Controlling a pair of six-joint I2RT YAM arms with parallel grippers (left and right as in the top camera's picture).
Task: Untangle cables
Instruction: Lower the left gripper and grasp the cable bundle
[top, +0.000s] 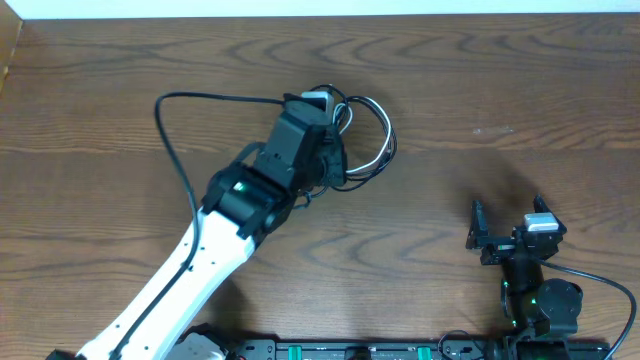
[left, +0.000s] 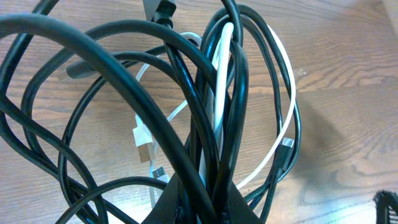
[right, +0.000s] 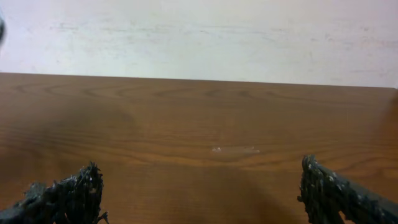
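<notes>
Your left gripper (left: 208, 202) pinches tangled thin black and white cables (left: 236, 93) at far centre of brown wooden table (top: 100, 60), loops fanning beyond fingertips. Your right gripper (right: 199, 167): fingers spread, empty, well apart; bundle lies to its left

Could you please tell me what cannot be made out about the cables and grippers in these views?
- Overhead: the left arm covers most of the cables; only loops at its right show.
- Left wrist: the left gripper is shut on the cables, but the crowded strands hide which ones it pinches; frame edges cut several loops.
- Right wrist: no cables in view; the bottom edge cuts off most of the open right gripper.
</notes>
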